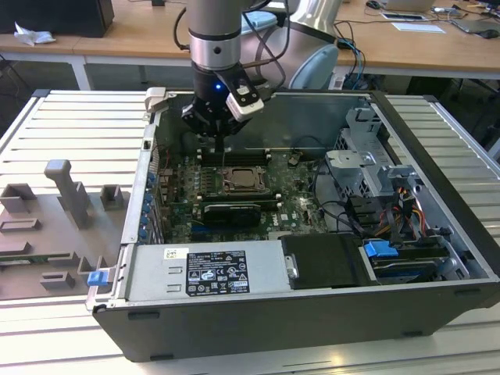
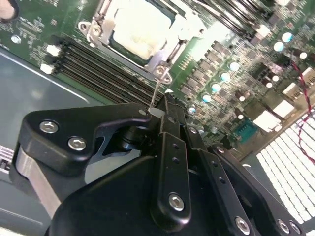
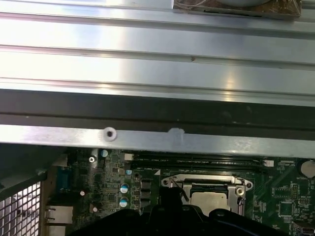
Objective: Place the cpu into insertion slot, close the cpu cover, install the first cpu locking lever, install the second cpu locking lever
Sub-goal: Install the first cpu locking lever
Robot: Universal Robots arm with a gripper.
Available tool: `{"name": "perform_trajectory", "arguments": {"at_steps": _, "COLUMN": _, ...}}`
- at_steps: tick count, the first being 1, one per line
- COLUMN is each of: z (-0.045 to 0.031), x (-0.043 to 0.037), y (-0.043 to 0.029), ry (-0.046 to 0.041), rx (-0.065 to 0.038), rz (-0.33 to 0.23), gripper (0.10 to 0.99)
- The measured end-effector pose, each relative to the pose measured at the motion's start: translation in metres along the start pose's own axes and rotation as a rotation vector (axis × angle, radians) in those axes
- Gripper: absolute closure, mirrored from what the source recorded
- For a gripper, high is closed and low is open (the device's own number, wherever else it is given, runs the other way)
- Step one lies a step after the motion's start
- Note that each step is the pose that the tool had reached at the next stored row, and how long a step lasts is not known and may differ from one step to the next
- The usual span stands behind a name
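End effector vertical above insertion slot, pinching lever

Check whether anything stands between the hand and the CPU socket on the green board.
Nothing visible blocks it. The black hand hangs just off the silver-rimmed square socket, where the pale square cpu already sits. Only the thin silver wire lever, pinched in the hand, spans the gap.

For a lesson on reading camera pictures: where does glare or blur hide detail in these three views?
In the second wrist view, glare washes the cpu almost white, and the gripper close to the lens looks sharp. In the first wrist view, the metal case rail shines brightly. In the exterior view, lighting is even, though the circuit board lies in shade.
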State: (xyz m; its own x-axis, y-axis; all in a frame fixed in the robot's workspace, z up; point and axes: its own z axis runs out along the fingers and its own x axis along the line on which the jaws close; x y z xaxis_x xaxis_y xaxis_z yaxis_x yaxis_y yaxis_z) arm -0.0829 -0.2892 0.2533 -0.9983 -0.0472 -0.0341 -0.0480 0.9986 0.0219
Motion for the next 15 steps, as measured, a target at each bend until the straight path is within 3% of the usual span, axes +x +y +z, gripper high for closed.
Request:
{"name": "perform_trajectory", "arguments": {"at_steps": 6, "z": 0.0038, "x": -0.0195, "y": -0.001, "ry": -0.0002, "rx": -0.003, "rz": 0.0, "gripper": 0.98}}
{"name": "perform_trajectory", "arguments": {"at_steps": 7, "z": 0.0043, "x": -0.0214, "y": -0.0012, "ry": -0.0003, "rx": -0.01, "rz": 0.0, "gripper": 0.98}}
{"name": "perform_trajectory", "arguments": {"at_steps": 9, "z": 0.0057, "x": -0.0251, "y": -0.0015, "ry": -0.0017, "rx": -0.038, "rz": 0.001, "gripper": 0.98}}
{"name": "perform_trajectory", "arguments": {"at_steps": 10, "z": 0.0068, "x": -0.0256, "y": -0.0015, "ry": -0.0022, "rx": -0.043, "rz": 0.001, "gripper": 0.98}}
{"name": "perform_trajectory", "arguments": {"at_steps": 15, "z": 0.0168, "x": -0.0281, "y": -0.0019, "ry": -0.002, "rx": -0.045, "rz": 0.001, "gripper": 0.98}}
